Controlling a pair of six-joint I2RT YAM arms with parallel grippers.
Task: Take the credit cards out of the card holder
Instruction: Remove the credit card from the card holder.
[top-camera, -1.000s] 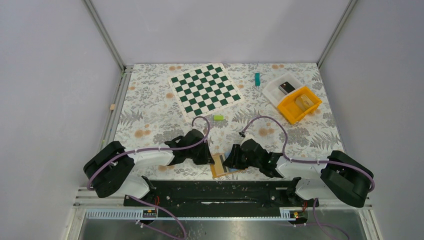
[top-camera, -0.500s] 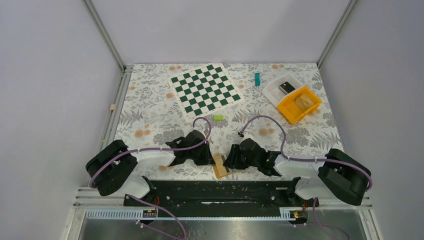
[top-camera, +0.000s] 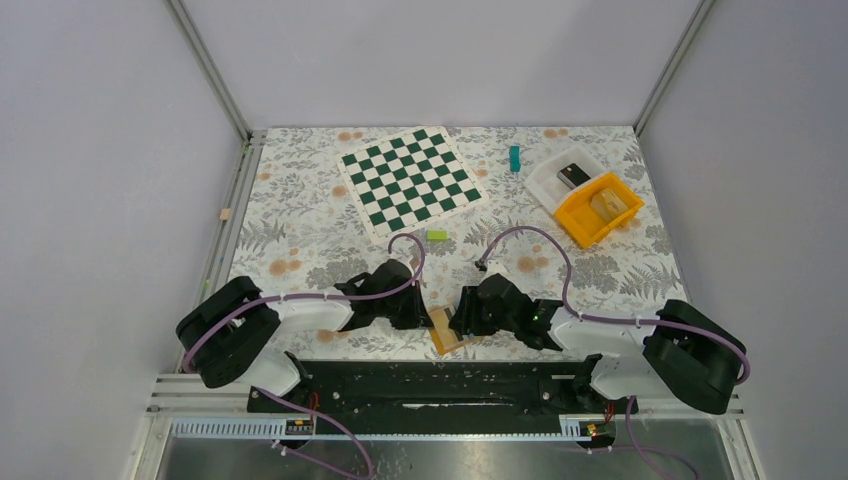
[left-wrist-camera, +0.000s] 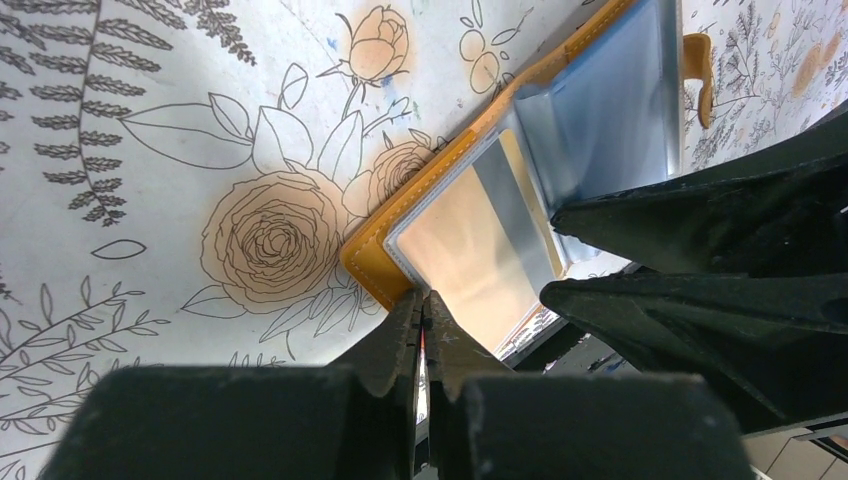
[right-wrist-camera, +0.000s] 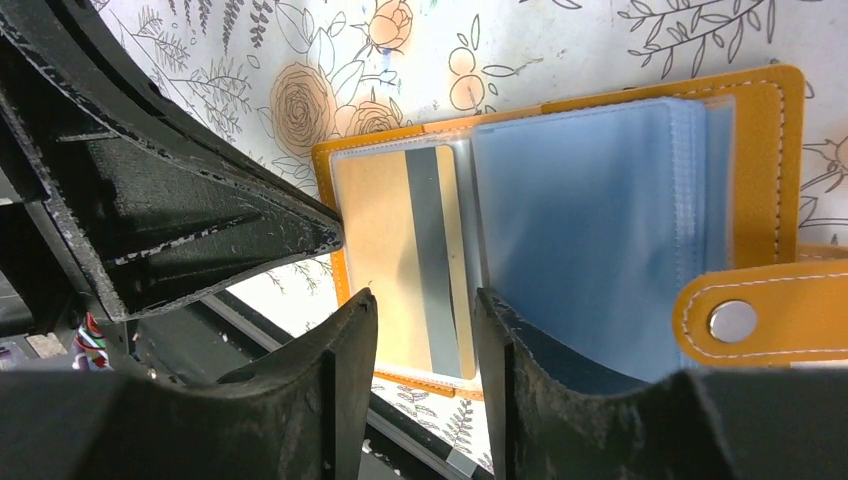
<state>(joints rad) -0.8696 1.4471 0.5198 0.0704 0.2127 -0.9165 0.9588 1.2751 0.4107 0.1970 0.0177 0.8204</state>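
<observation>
Card holder (top-camera: 447, 331), a flat orange folding wallet, lies open at 6 o'clock on the bench (top-camera: 300, 225). Tan, grey-striped credit card (right-wrist-camera: 395, 240) sits sleeved; none out. My left gripper (left-wrist-camera: 422, 300) is together at its edge. My right gripper (right-wrist-camera: 425, 300) is apart, straddling the card.

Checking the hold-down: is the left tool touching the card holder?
Touching. In the left wrist view the left tool, shut, sets its tips on the card holder at its orange edge, with no gap.

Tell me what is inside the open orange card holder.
A tan card with a grey stripe in a clear sleeve; beside it stacked bluish sleeves, their contents hidden.
</observation>
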